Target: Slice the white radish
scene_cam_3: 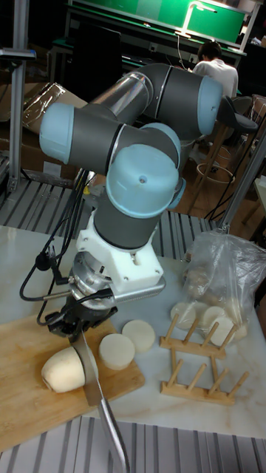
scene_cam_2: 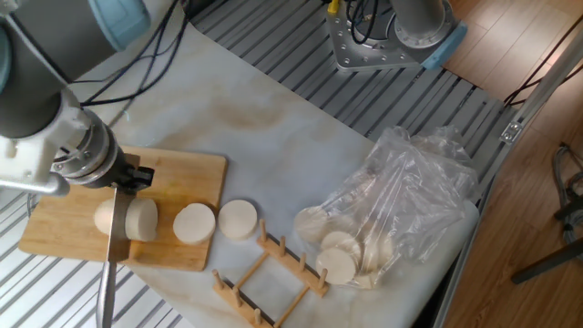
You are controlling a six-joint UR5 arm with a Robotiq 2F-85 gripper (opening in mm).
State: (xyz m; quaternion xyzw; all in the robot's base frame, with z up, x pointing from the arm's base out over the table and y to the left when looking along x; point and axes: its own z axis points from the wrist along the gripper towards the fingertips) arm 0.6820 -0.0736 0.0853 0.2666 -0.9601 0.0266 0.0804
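Nearest the tall fixed camera, at about 6 o'clock, the knife's silver handle (scene_cam_3: 94, 384) slants down past the front edge of the bamboo cutting board (scene_cam_3: 22, 414). The blade stands against the right end of the white radish (scene_cam_3: 63, 369), which lies on the board at roughly 8 o'clock, rounded end to the left; from overhead the blade crosses the white radish (scene_cam_2: 117, 217) partway along, so a disc looks about to come off.

Above the radish, the gripper (scene_cam_3: 74, 319) clasps the far end of the knife's blade, fingers closed around it.

Just right of the blade, at 4 o'clock from the gripper, one cut slice (scene_cam_3: 117, 350) sits at the board's edge, and a second slice (scene_cam_3: 139, 335) rests on the marble tabletop (scene_cam_2: 273, 118) beside it. Further right stands a wooden dish rack (scene_cam_3: 193, 359), and beyond it, at 2 o'clock, a clear plastic bag (scene_cam_3: 225, 273) holding pale round slices.

The risk, as I judge it: nothing pins the radish, so a slanted downward push could roll or skid it leftward, giving a wedge rather than a disc. The freed disc could also nudge the neighbouring slice off the board.
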